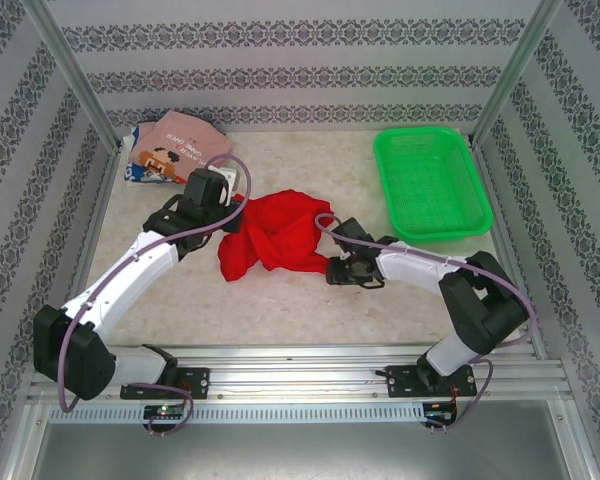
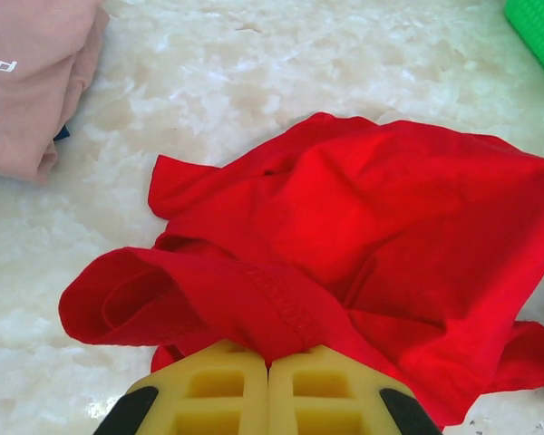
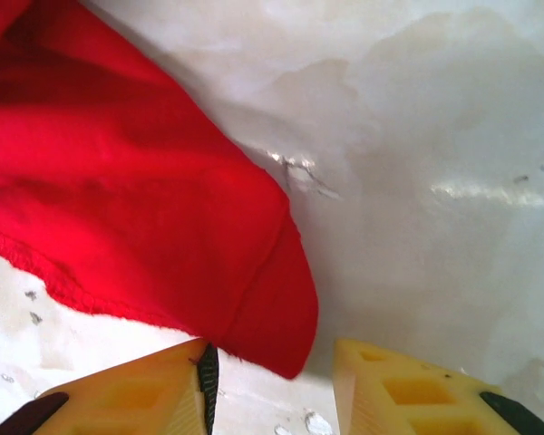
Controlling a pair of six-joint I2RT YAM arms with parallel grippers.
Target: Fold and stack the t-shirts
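Spreading the red shirt (image 2: 363, 227): my left gripper (image 2: 268, 381) clamps its hem; my right gripper (image 3: 270, 362), jaws apart, must nip the corner.

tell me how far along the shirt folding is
Done: the pink shirt lies folded at the far left, on white-blue cloth. In hand: the red shirt is crumpled mid-table, the left gripper shut on its hem, the right gripper open with a red corner between its fingers. Left: folding the red shirt and stacking it on that pile.
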